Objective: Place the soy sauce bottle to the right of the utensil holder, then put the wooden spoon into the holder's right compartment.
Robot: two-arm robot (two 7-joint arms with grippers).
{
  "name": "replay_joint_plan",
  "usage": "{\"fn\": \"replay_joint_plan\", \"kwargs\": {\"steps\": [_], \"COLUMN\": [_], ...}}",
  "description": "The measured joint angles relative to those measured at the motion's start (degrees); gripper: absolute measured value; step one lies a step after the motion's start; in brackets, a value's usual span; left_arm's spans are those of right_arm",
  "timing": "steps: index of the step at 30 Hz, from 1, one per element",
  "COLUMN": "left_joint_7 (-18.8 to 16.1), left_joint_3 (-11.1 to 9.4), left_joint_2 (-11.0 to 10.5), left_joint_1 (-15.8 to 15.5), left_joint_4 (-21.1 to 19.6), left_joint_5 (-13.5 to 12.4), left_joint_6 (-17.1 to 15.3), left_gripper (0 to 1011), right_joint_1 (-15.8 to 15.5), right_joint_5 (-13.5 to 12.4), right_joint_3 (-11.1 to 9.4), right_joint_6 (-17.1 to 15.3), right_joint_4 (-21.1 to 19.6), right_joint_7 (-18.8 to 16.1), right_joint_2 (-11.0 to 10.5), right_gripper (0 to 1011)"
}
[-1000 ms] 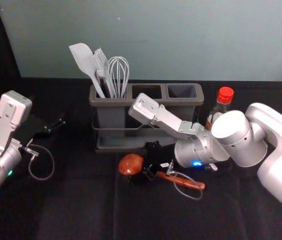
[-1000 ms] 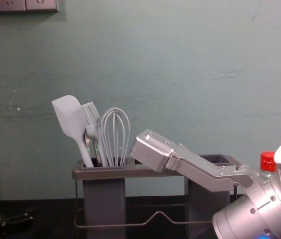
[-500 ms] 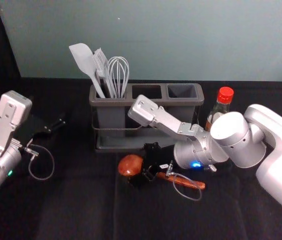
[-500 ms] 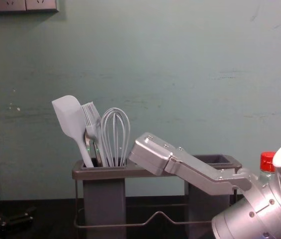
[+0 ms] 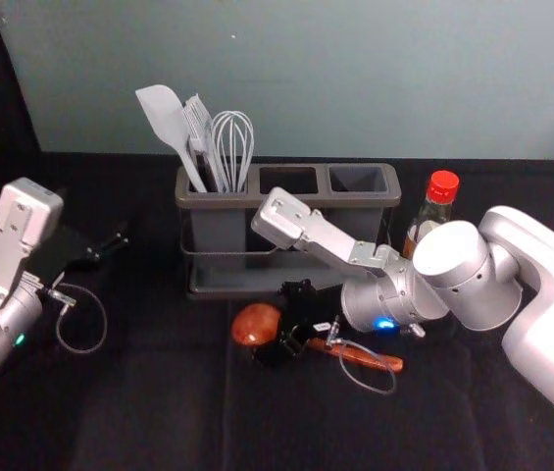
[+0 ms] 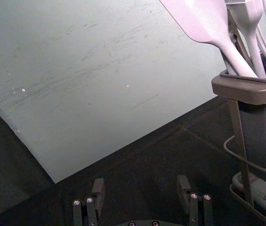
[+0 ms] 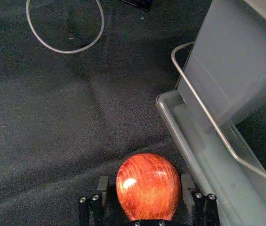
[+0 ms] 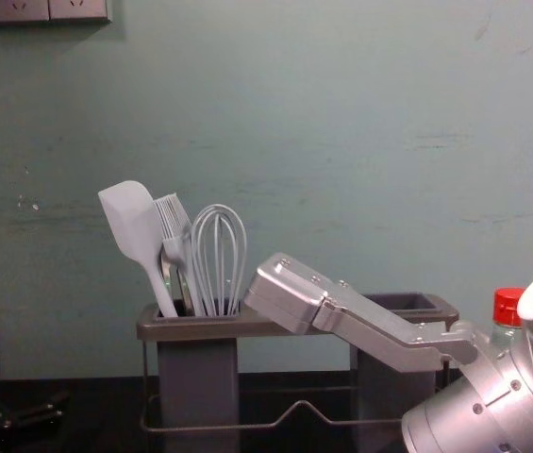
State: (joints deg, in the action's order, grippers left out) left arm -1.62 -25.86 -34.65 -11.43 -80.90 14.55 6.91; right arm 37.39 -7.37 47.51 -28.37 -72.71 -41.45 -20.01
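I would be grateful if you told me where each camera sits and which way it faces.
Head view: on the head, facing forward and down at the utensil holder; both arms show.
Chest view: lower, on the chest, facing forward to the wall; the right arm crosses before the holder.
Left wrist view: looks past the left gripper's parted fingers toward the wall.
Right wrist view: looks down at the wooden spoon between the right gripper's fingers.
Shared: head and chest show the soy sauce bottle.

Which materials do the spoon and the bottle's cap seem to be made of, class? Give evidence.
Spoon: wood with a glossy, varnished-looking finish; dark grain streaks and a bright highlight show.
Bottle cap: probably plastic, fairly smooth, judging by its even, opaque red.
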Motion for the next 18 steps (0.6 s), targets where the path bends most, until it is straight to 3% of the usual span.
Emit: {"fn": "replay_joint_plan", "kwargs": {"steps": [7,18], "left_joint_7": [0.0,0.0], "left_joint_3": [0.0,0.0], "left_joint_2": [0.0,0.0], "left_joint_1": [0.0,0.0], "left_joint_4": [0.0,0.0], "left_joint_5": [0.0,0.0], "left_joint_6": [0.0,0.0], "left_gripper": [1005,1005], "right_joint_1": [-0.1,-0.6], "right_joint_5": [0.2,0.2], "right_joint_3": [-0.2,-0.7], "right_joint_6": [0.0,-0.2], "right_joint_4": [0.1,-1.3], "right_joint_7": [0.3,0.2], "right_joint_2": [0.2,-0.5], "right_gripper": [836,834]}}
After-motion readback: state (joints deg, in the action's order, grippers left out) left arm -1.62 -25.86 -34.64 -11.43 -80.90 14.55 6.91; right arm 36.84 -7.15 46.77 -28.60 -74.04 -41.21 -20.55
